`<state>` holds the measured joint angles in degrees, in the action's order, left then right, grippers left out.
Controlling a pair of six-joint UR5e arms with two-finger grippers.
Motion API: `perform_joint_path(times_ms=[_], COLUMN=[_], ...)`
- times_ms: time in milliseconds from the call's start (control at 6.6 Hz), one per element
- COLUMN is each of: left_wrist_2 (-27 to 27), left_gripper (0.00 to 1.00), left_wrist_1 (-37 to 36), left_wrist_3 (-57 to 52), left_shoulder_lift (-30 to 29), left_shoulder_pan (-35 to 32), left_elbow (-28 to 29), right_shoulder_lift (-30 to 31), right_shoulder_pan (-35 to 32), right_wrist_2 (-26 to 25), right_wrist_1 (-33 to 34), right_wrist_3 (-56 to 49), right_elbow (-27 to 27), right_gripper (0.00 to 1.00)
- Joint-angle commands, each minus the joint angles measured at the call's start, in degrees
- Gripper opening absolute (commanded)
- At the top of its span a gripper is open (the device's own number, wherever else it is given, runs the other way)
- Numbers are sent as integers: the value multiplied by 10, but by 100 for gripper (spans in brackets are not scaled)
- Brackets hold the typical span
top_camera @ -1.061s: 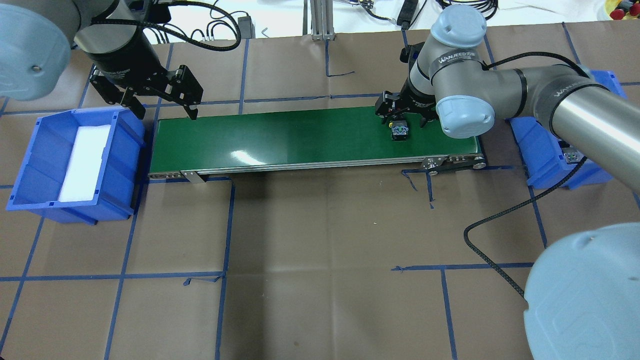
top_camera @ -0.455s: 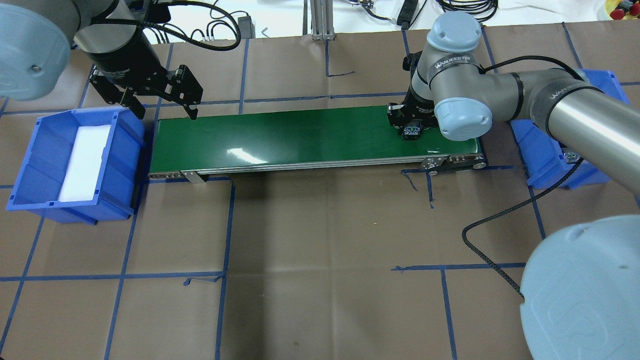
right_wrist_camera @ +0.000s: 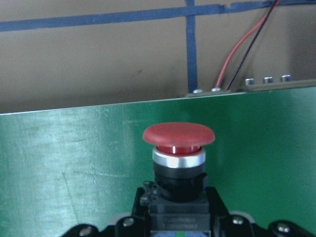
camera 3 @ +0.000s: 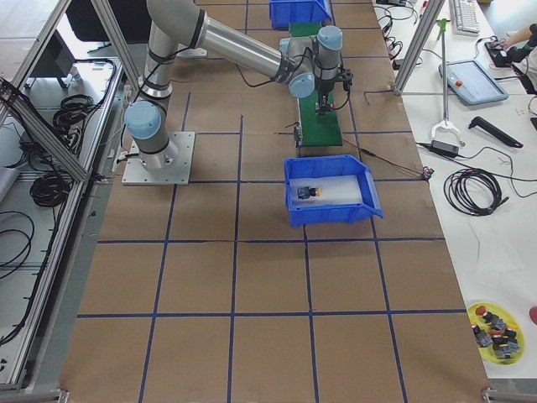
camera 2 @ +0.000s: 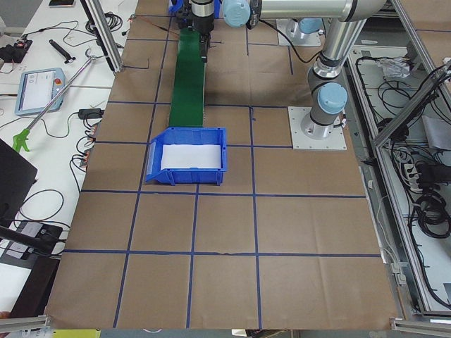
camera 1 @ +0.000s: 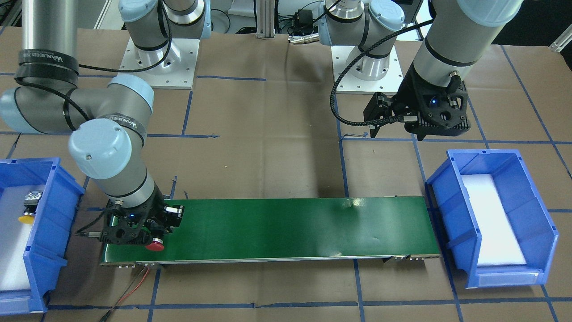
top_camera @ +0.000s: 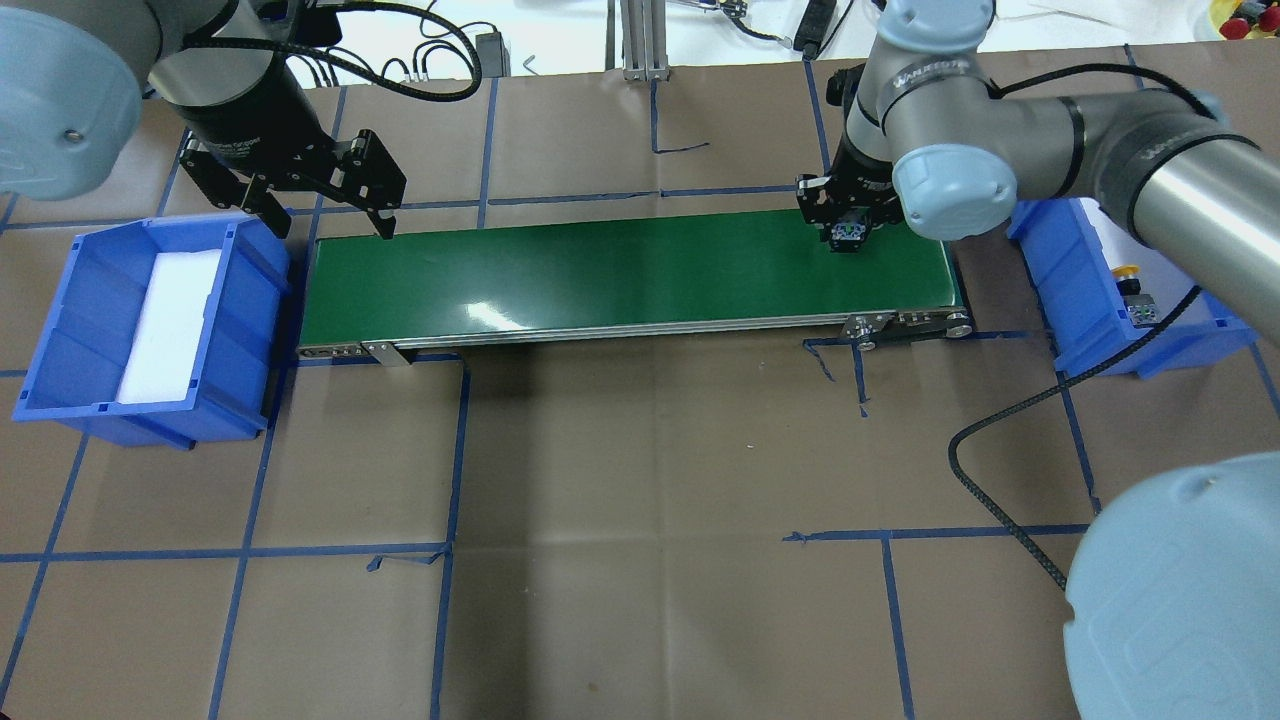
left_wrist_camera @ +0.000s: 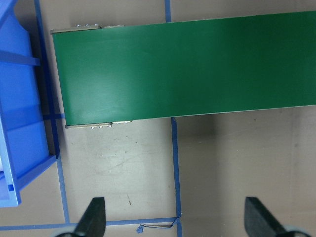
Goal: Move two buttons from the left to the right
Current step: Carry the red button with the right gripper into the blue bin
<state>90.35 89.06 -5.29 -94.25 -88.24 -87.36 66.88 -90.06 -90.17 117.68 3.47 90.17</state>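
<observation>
My right gripper (top_camera: 848, 222) is shut on the red button (top_camera: 848, 234) over the right end of the green conveyor belt (top_camera: 600, 270). The right wrist view shows its red mushroom cap (right_wrist_camera: 178, 135) pointing forward over the belt, near the belt's edge. In the front view the red cap (camera 1: 155, 245) sticks out below the right gripper (camera 1: 149, 232). The yellow button (top_camera: 1130, 287) lies in the blue right bin (top_camera: 1075, 300), also visible in the front view (camera 1: 27, 209). My left gripper (top_camera: 330, 218) is open and empty above the table, beside the belt's left end.
The blue left bin (top_camera: 80, 300) holds only a white foam pad (top_camera: 170, 325). Red and black wires (camera 1: 134, 284) run off the belt's right end. A black cable (top_camera: 1010, 440) hangs in the air from the right arm.
My right gripper has just shut on the red button at the belt's right end. The left arm has not moved.
</observation>
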Motion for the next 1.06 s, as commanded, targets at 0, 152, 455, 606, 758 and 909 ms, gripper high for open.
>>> perform_joint_path(times_ms=[0,152,455,606,758,909], left_wrist_2=[0,0,0,0,0,0], left_gripper=[100,100,100,100,100,100], left_wrist_1=[0,0,0,0,-7,-8], left_wrist_3=[0,0,0,0,1,2], left_shoulder_lift=[-1,-1,-1,-1,-1,-2], left_shoulder_pan=[0,0,-1,-1,0,0], left_elbow=[0,0,0,0,0,0], right_shoulder_lift=[35,33,8,-19,-47,-67], right_shoulder_pan=[81,158,253,276,286,285], right_wrist_2=[-8,-5,3,1,3,5], right_wrist_1=[-107,-113,-111,-105,-105,-104], right_wrist_3=[-107,-179,-289,-324,-326,-326], right_elbow=[-71,-88,-125,-130,-136,-128], right_gripper=[4,5,5,5,5,5])
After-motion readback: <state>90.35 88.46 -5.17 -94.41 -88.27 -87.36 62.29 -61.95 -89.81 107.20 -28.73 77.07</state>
